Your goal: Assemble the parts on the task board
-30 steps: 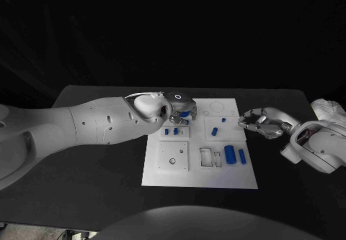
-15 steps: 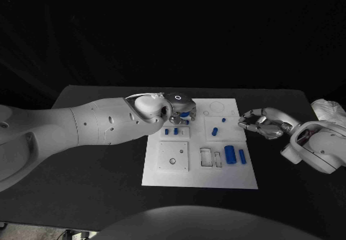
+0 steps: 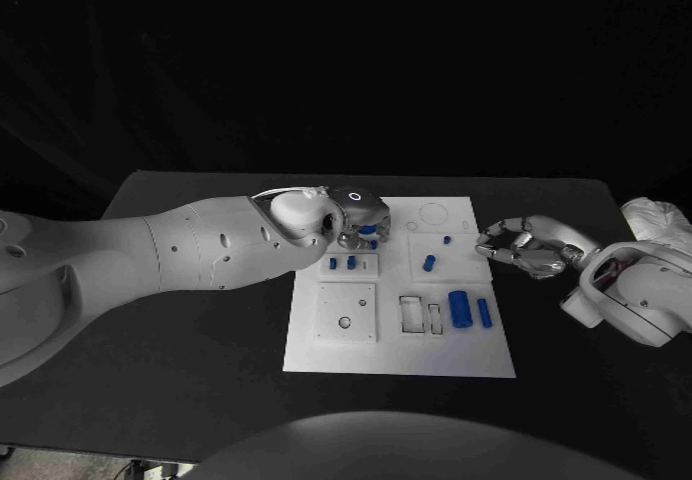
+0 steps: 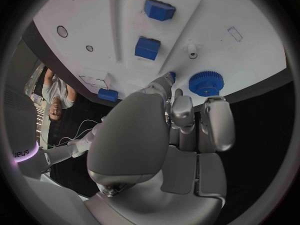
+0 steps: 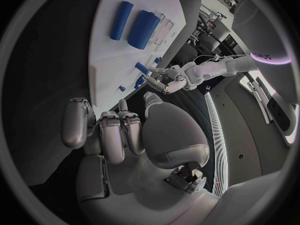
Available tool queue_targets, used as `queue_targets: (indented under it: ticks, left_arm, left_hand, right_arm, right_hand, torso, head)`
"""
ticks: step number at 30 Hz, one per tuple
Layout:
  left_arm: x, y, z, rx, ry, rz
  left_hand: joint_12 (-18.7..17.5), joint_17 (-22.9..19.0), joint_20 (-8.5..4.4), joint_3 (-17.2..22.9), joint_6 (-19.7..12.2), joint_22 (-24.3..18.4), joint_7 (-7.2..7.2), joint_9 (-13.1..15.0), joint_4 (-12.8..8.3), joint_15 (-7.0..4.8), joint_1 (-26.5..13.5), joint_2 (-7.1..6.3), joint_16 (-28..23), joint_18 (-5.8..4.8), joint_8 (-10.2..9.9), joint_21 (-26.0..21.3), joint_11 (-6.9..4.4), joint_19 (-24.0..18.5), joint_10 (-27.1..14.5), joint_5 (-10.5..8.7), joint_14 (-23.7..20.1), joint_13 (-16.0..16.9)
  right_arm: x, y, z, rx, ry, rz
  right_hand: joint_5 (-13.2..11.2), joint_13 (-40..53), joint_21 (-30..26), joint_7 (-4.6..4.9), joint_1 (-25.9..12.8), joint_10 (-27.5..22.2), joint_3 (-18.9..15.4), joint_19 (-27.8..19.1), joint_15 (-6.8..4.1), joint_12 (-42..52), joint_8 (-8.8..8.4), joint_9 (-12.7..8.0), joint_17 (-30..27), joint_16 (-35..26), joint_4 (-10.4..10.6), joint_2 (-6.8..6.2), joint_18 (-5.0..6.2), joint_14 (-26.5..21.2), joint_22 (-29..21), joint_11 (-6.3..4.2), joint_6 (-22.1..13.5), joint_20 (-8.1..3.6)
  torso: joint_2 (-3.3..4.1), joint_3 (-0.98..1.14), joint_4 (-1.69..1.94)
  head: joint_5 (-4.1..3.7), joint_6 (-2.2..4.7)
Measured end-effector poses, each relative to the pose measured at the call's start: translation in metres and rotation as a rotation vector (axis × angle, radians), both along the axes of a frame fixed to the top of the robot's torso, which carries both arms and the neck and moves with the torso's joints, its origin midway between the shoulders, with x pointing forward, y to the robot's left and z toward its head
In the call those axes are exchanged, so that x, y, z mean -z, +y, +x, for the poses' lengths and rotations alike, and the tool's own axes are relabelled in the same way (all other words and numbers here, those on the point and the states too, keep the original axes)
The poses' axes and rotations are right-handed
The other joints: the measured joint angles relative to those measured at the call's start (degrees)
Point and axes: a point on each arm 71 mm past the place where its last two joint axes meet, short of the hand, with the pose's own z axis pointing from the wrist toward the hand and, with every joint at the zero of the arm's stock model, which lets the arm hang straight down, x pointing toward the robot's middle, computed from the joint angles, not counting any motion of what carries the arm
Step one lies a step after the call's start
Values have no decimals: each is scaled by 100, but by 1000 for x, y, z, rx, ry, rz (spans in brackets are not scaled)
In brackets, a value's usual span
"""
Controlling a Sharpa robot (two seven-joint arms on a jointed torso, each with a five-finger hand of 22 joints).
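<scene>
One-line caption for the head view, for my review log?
Left hand works at the far end of the white task board among small blue parts; right hand hovers empty beside the board's right edge.

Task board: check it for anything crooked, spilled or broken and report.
Nothing stands out. The task board lies flat and square on the table, and the blue parts on it lie at differing angles. The left hand works at a part near the far edge; the right hand hovers beside the board.
</scene>
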Motion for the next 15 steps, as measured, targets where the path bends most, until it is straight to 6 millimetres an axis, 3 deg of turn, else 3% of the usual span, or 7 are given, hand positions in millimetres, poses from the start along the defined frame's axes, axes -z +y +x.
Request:
queue_targets:
  ticks: [15]
  left_arm:
    - [4, 1, 1, -8, 16, 20]
  left_hand:
    - [51, -69, 0, 46, -19, 0, -61, -43, -14, -21, -25, -25, 0, 0, 0, -30, 1, 0, 167, -1, -22, -28]
  right_arm:
    - [0, 0, 0, 0, 5, -2]
  right_hand:
    - [0, 0, 0, 0, 0, 0, 0, 0, 0, 0, 0, 0, -1, 0, 0, 0, 0, 0, -1, 0, 0, 0]
  torso:
    - [0, 0, 1]
  head:
    - [-1, 0]
